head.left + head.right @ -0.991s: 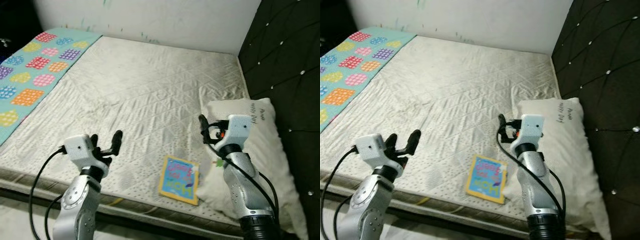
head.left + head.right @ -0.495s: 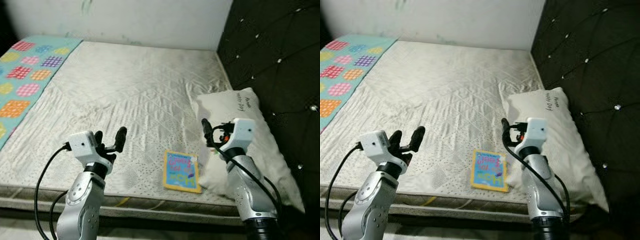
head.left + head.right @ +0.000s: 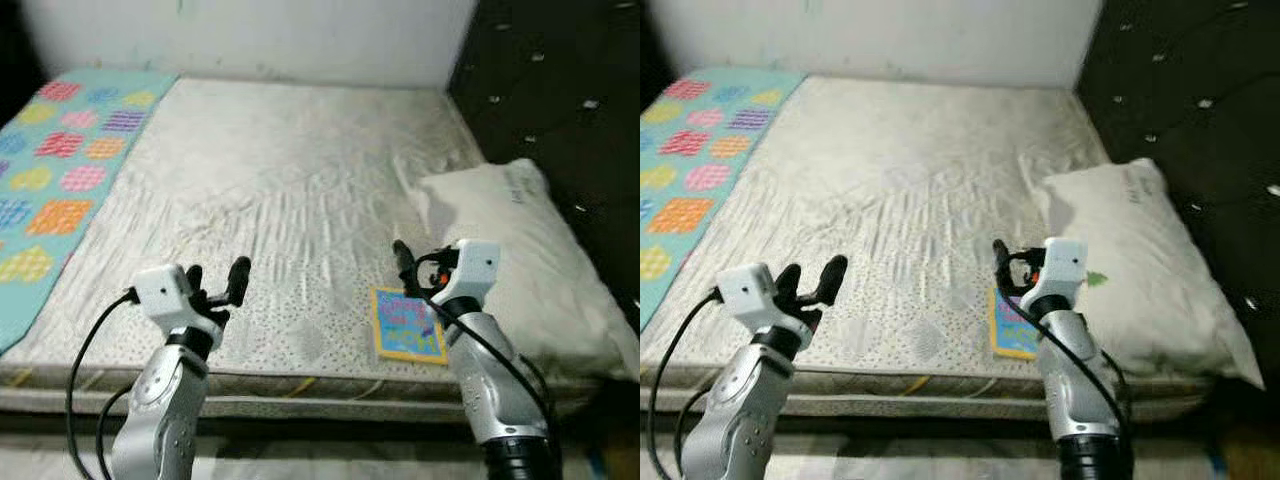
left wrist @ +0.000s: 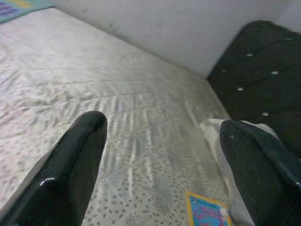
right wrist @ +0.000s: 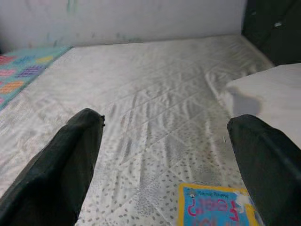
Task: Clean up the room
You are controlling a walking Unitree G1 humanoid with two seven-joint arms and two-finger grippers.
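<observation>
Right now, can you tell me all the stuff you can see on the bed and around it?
Mattress: one, off-white and quilted, bare, taking up most of the scene.
Blanket: one, teal with colourful patches, along the mattress's left side.
Pillow: one, white with small writing, at the right by the headboard.
Book: one, yellow-edged with a blue cover, flat near the mattress's front edge, beside the pillow.
Headboard: one, black and tufted, on the right.
Wall: one, white, behind the bed.
Left gripper: one, black fingers, open, above the mattress's front edge.
Right gripper: one, black fingers, open, above the book.
</observation>
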